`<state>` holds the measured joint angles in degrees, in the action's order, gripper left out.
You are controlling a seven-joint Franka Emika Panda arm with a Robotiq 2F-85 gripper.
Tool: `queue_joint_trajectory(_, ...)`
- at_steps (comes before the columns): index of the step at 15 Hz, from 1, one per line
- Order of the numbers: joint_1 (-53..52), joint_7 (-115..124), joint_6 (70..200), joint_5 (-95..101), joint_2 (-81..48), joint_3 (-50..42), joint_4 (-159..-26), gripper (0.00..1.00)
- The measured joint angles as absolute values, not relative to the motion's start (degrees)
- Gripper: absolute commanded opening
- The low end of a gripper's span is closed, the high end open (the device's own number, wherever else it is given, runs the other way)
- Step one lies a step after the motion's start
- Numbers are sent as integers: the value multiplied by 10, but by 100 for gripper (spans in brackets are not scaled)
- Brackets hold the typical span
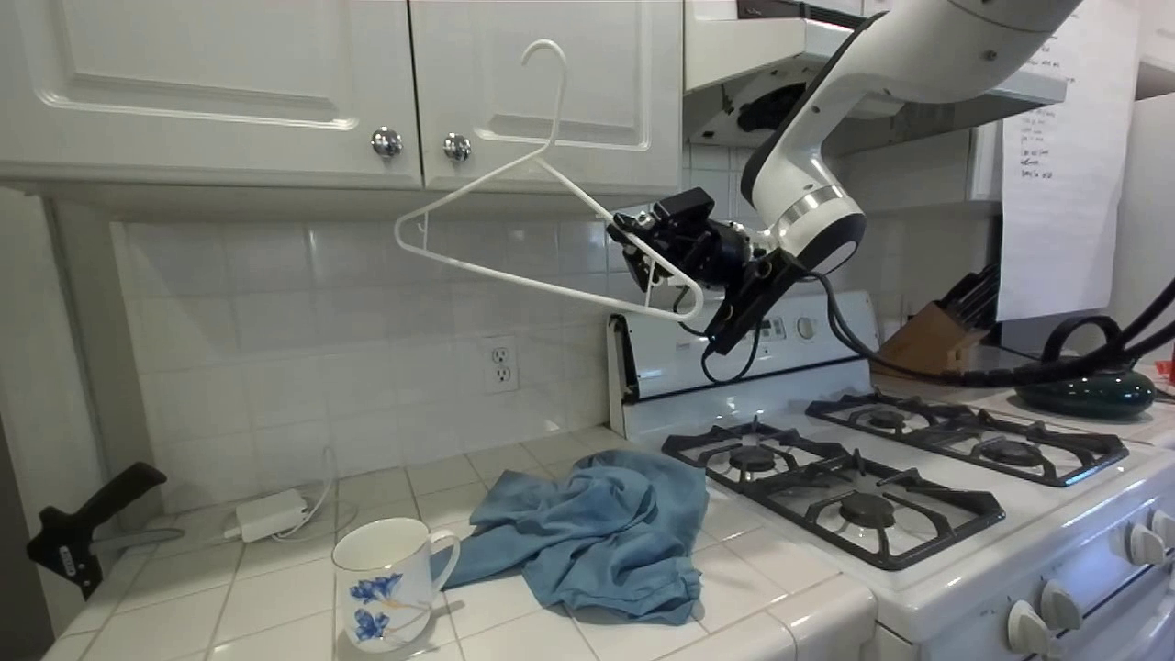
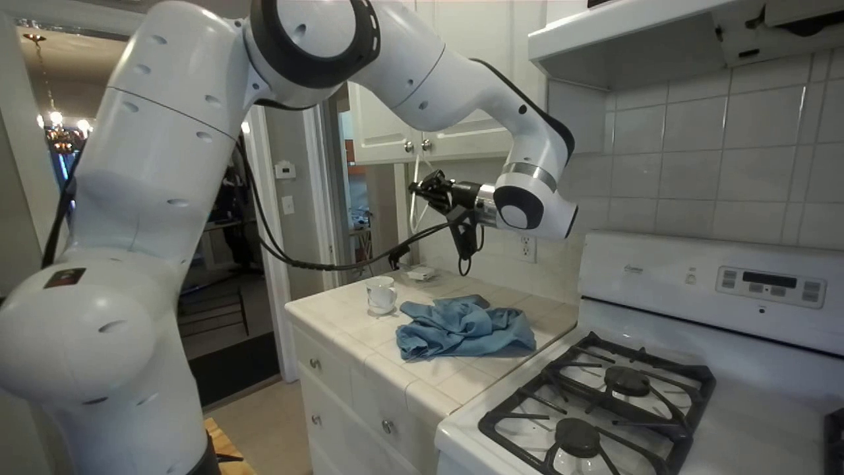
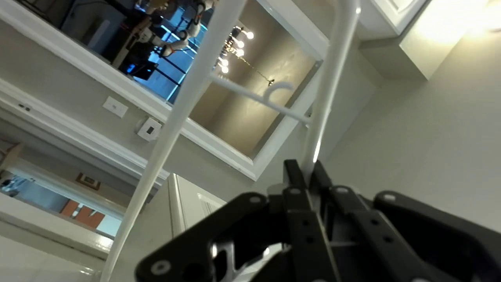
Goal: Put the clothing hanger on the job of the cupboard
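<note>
A white plastic hanger [image 1: 552, 288] is held in the air in front of the white upper cupboard [image 1: 211, 73]. Its hook points up, and the hanger is tilted. My gripper [image 1: 624, 229] is shut on the hanger's sloping arm near one end. In the wrist view, the fingers [image 3: 307, 172] pinch the white hanger bar [image 3: 328, 86]. The cupboard has two round silver knobs, one [image 1: 386, 142] on each door [image 1: 456, 147]. In an exterior view the hook appears above and right of the knobs; its distance from the door is unclear. The hanger [image 2: 414, 198] is partly hidden in an exterior view.
Below are a blue cloth [image 1: 606, 532], a flowered white mug [image 1: 386, 588] and a white adapter [image 1: 271, 514] on the tiled counter [image 1: 514, 633]. A gas stove [image 1: 872, 509] and a range hood [image 1: 748, 46] stand beside the cupboard. A knife block [image 1: 932, 335] is behind.
</note>
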<state>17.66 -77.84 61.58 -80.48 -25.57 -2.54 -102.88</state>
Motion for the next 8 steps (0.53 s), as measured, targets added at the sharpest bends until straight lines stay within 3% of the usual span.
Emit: queue_joint_trajectory(8,161,-648,530,-835,-320,-26,-994,2)
